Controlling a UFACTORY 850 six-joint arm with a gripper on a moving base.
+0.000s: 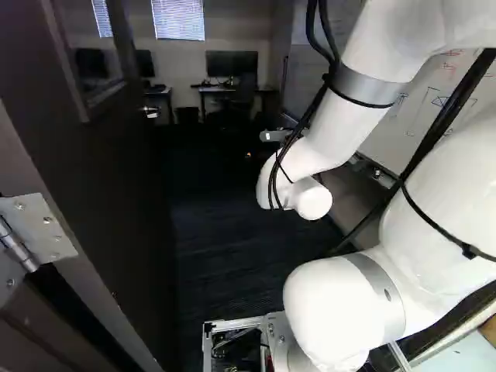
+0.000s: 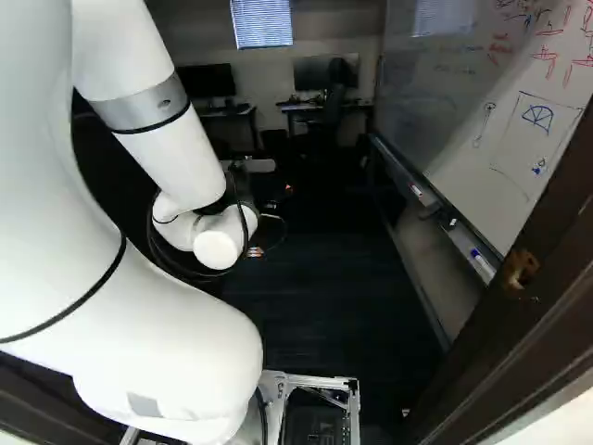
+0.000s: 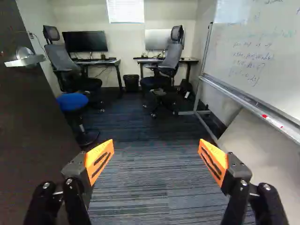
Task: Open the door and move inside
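Note:
The dark door (image 1: 132, 201) stands swung open along the left of the left base view, its hinge near the camera. In the wrist view the door (image 3: 28, 122) is beside the gripper, with its silver lever handle (image 3: 26, 60) farther ahead. My gripper (image 2: 269, 195) shows only in part beyond the wrist in the right base view. Seen from the wrist, the gripper (image 3: 156, 157) has its orange-padded fingers wide open with nothing between them. The doorframe (image 2: 528, 315) rises at the right of the right base view.
Ahead are desks (image 3: 190, 61) with monitors, office chairs (image 3: 171, 65), a blue stool (image 3: 72, 101) near the door and a black bin (image 3: 131, 83). A whiteboard (image 2: 500, 111) with a marker tray runs along the side opposite the door. Striped carpet (image 3: 150, 187) lies between.

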